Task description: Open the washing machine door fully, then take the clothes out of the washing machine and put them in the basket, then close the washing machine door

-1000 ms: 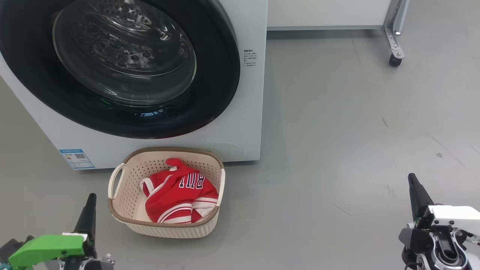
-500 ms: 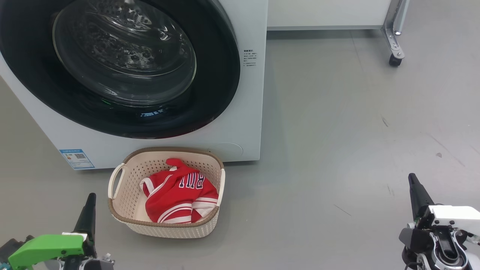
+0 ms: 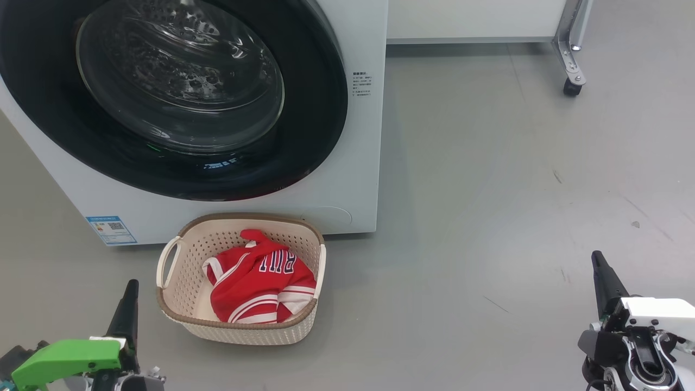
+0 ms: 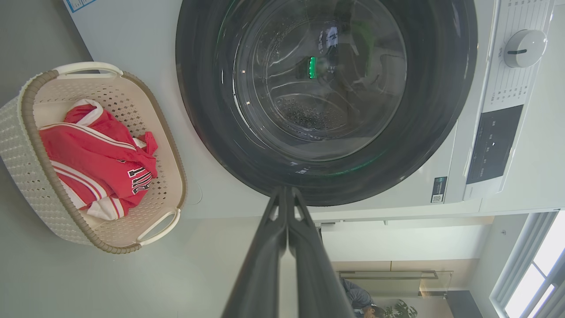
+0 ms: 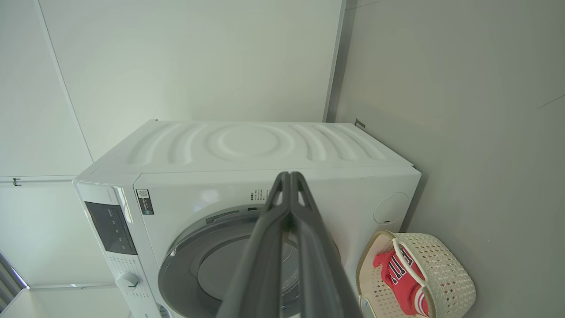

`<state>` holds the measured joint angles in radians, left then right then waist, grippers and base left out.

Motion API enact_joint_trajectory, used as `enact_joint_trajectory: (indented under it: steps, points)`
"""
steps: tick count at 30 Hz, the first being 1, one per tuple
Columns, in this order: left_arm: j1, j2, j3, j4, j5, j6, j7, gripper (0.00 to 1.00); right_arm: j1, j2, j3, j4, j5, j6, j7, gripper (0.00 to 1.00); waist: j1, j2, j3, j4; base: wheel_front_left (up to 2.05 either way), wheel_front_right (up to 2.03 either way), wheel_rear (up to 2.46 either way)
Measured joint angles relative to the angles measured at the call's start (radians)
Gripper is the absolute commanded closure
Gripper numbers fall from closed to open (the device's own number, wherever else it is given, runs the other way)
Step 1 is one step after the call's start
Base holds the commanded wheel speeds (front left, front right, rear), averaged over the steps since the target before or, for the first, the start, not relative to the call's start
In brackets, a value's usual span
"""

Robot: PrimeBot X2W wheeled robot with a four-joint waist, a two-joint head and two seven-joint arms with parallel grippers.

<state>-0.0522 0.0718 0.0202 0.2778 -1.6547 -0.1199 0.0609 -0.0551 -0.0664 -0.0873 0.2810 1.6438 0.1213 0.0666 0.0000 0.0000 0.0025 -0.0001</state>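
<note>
Jaws pressed together on both sides, nothing held. The washing machine door point(image 3: 179, 92) is seen shut against the washing machine point(image 3: 364, 163); no garment can be made out through the glass. The clothes point(image 3: 260, 282) are piled in the basket point(image 3: 244, 331), set on the floor point(image 3: 488, 190) just in front of the washer. Task is judged essentially done, with nothing apparently left. Left gripper point(image 3: 130, 296) and right gripper point(image 3: 600, 269) are held low at the head view's bottom corners, tips pointing up, well clear of door and basket.
</note>
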Motion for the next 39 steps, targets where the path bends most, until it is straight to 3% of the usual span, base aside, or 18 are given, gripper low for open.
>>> enact_joint_trajectory:
  steps: [39]
  points:
    - [-0.001, 0.0, 0.004, 0.0, 0.0, 0.0, 0.001, 1.0, 0.0, 0.0, -0.003, -0.001, 0.0, 0.0, 0.007, 1.0, 0.0, 0.0, 0.0, 0.0, 0.0, 0.0, 0.0]
